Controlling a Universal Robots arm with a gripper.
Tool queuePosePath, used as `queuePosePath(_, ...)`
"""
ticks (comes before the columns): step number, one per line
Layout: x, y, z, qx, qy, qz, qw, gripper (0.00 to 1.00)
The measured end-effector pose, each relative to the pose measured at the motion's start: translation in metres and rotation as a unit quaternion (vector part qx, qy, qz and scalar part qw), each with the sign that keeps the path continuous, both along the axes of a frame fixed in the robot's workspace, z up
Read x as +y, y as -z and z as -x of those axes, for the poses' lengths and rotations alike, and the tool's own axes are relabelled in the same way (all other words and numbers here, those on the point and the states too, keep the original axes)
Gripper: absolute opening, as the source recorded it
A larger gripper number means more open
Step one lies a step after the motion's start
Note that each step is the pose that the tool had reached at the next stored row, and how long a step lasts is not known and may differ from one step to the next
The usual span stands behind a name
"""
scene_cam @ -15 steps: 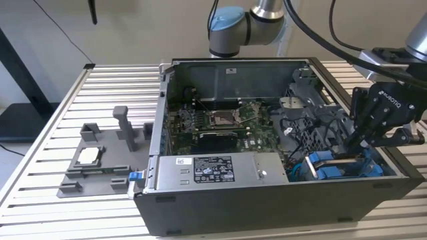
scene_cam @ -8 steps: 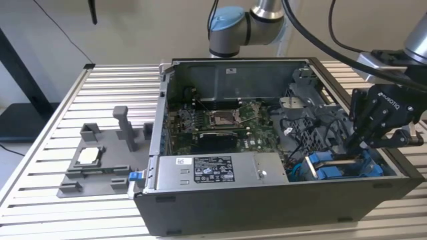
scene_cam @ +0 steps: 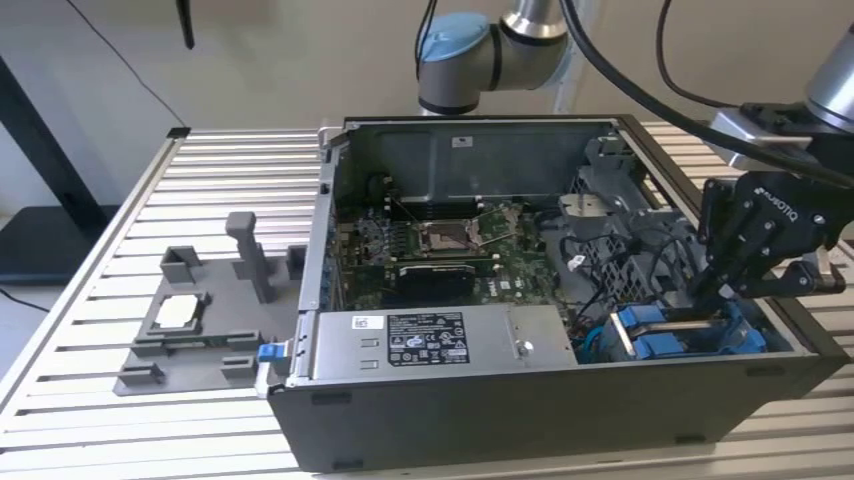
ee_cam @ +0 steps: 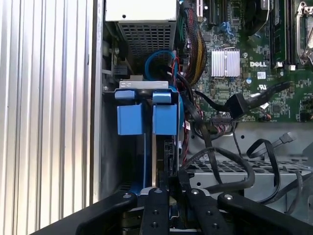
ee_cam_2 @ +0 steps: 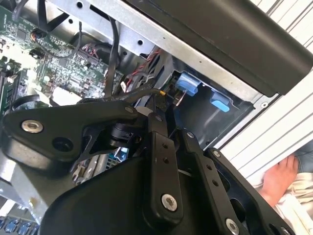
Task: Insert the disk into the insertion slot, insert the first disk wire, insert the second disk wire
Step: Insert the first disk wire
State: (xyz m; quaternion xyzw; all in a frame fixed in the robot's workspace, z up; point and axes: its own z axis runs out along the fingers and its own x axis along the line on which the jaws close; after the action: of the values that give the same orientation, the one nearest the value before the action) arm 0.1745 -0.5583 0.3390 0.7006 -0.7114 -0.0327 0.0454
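Disk (ee_cam: 166, 154) stands edgewise, long axis down into insertion slot (ee_cam: 128, 161), claw (ee_cam: 170, 182) clamped on a wire's plug.

A green motherboard (scene_cam: 441, 240) and grey power-supply box (scene_cam: 427, 338) sit in the open case (scene_cam: 534, 420), a grey fixture (scene_cam: 200, 345) beside it

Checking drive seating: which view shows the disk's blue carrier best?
The first wrist view: the disk's blue carrier stands face-on, unobstructed. The exterior view shows it obliquely below the gripper; the second wrist view shows its two blue tabs.
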Motion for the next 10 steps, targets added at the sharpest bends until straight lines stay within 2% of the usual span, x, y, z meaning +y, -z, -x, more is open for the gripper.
queuePosePath(10, 0.0, 0.0017, 0.0, -0.0004, 0.0, 0.0, 1.0, 0.19)
